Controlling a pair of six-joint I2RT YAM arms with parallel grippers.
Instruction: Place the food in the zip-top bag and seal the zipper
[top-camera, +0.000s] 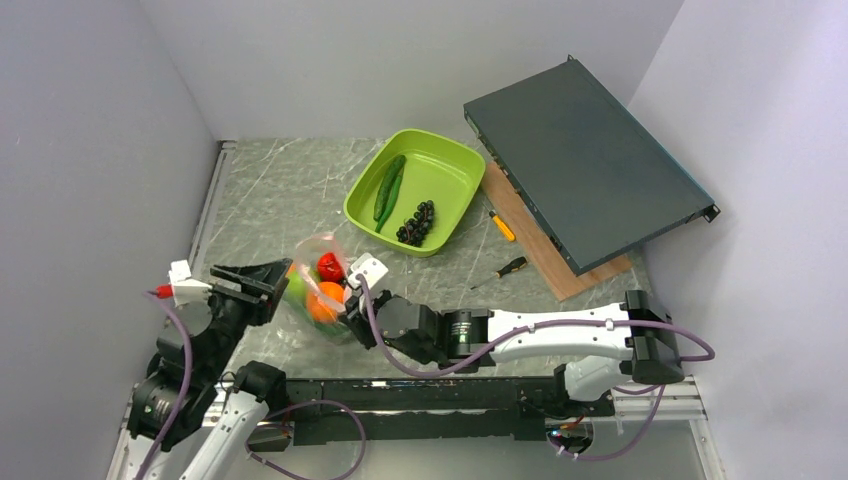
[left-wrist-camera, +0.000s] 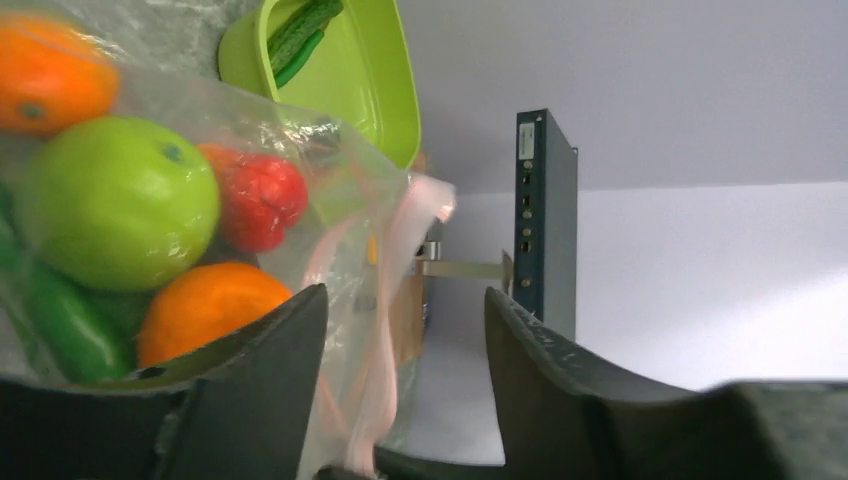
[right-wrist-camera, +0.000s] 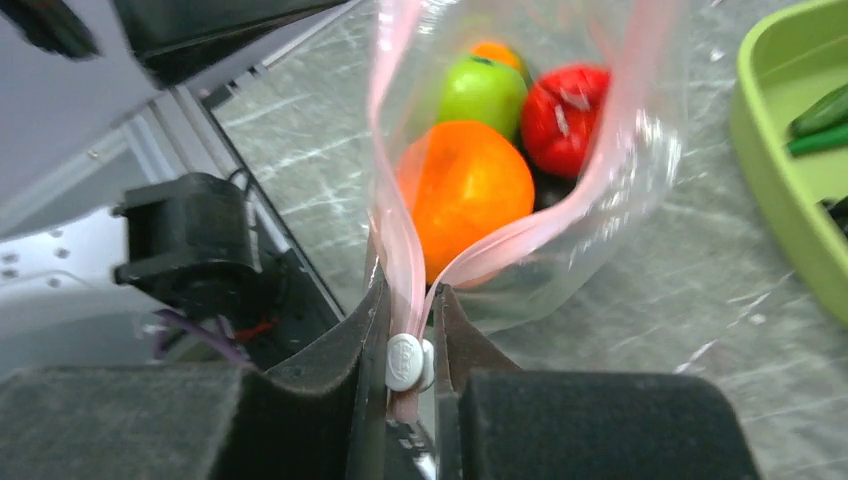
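Your right pincer (right-wrist-camera: 410, 305) is clenched on the white slider (right-wrist-camera: 405, 360) of the pale pink zipper strip (right-wrist-camera: 392, 220), which runs toward twelve o'clock. Your left pincer (left-wrist-camera: 405, 310) stands open beside the clear crinkly plastic bag (top-camera: 322, 290) on the worktop (top-camera: 260, 200).

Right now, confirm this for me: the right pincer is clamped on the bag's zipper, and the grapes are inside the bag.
Not quite. The grapes lie in the green tray, not in the bag; the top view shows it. The right pincer is indeed clamped on the zipper.
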